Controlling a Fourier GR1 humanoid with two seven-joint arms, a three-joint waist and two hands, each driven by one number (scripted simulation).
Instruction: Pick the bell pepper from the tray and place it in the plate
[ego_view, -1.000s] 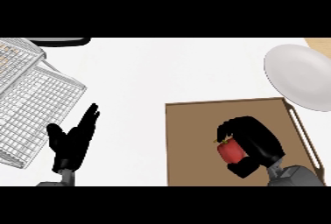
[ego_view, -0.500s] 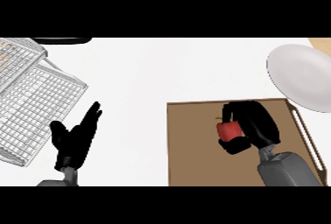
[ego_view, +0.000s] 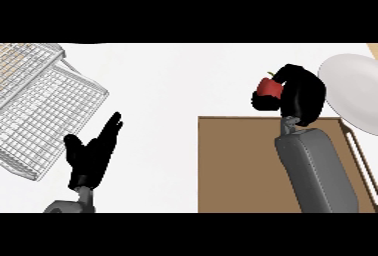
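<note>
My right hand (ego_view: 301, 95) is curled round a red bell pepper (ego_view: 269, 88), whose left side and small stem show beside the fingers. Hand and pepper are held above the white counter, just past the far edge of the brown tray (ego_view: 236, 165). The white plate (ego_view: 354, 92) lies right of the hand, close to it, partly cut off by the view's right edge. My left hand (ego_view: 92, 155) rests open at the lower left, fingers pointing up.
A white wire rack (ego_view: 37, 110) lies tilted at the far left, close to my left hand. The tray has a pale rail along its right side (ego_view: 358, 145). White counter stretches between the rack and the tray.
My right hand has lifted the bell pepper off the tray and carried it away from me and to the right, toward the plate. The left hand has stayed put.
</note>
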